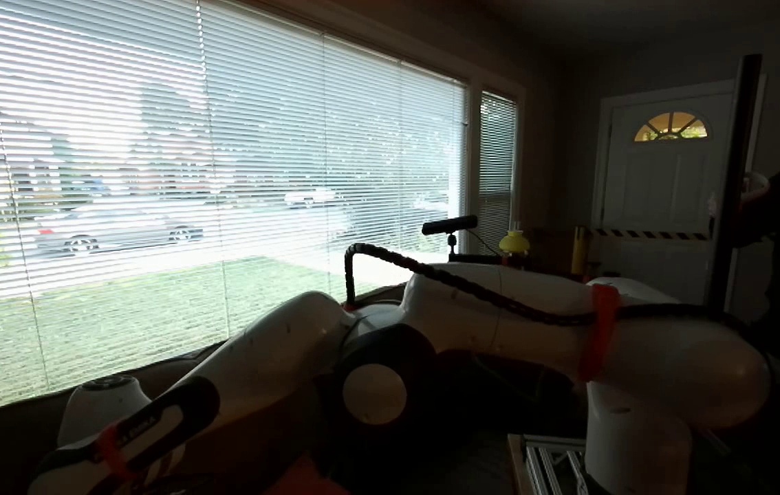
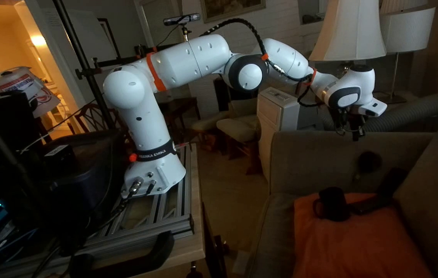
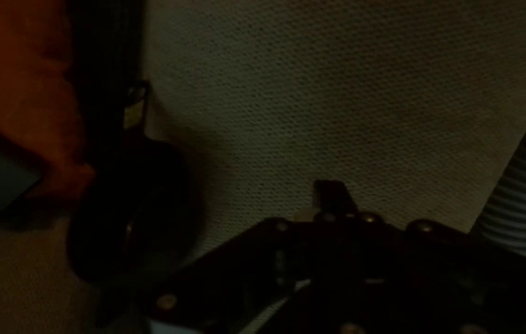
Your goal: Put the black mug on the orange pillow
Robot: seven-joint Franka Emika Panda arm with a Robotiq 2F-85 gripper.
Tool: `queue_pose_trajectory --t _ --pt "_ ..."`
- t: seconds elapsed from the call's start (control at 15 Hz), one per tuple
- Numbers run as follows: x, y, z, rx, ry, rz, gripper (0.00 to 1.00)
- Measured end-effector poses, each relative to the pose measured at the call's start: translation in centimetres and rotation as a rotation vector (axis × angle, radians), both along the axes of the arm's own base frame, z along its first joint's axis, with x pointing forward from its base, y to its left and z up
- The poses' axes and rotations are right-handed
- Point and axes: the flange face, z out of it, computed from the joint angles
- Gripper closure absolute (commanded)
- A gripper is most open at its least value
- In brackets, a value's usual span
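Note:
The black mug (image 2: pixel 331 204) stands upright on the orange pillow (image 2: pixel 354 243), near its corner by the sofa's armrest, with its handle to the side. The pillow also shows at the top left of the wrist view (image 3: pixel 8 55) and as a dim sliver in an exterior view (image 1: pixel 304 478). My gripper (image 2: pixel 357 136) points down above the armrest, apart from the mug and higher than it. In the wrist view its fingers (image 3: pixel 332 192) look together and hold nothing. I cannot make out the mug surely in the dark wrist view.
A round dark thing (image 2: pixel 369 162) with a small tag is against the armrest (image 2: pixel 311 158); it is large in the wrist view (image 3: pixel 133 218). A dark long object (image 2: pixel 371 204) lies beside the mug. A ridged hose (image 2: pixel 423 112) and lampshade (image 2: pixel 348 31) stand behind.

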Motion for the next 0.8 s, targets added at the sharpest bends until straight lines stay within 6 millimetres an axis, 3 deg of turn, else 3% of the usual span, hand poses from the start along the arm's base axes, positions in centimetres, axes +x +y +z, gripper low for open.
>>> queue_pose_trajectory --t 0.4,0.47,0.53,0.6,0.67,0.8 --pt "-0.5 -2.0 0.1 -0.063 0.088 0.037 1.00" --pt "-0.5 -2.4 0.0 -0.068 0.094 0.035 0.74" --pt "-0.6 -2.8 -0.1 -0.072 0.096 0.031 0.73" --pt "-0.6 -3.2 -0.3 -0.073 0.099 0.026 0.66" --pt "-0.7 -3.6 -0.4 -0.072 0.103 0.020 0.85" --pt "-1.0 -4.4 -1.0 -0.072 0.116 0.010 0.69"
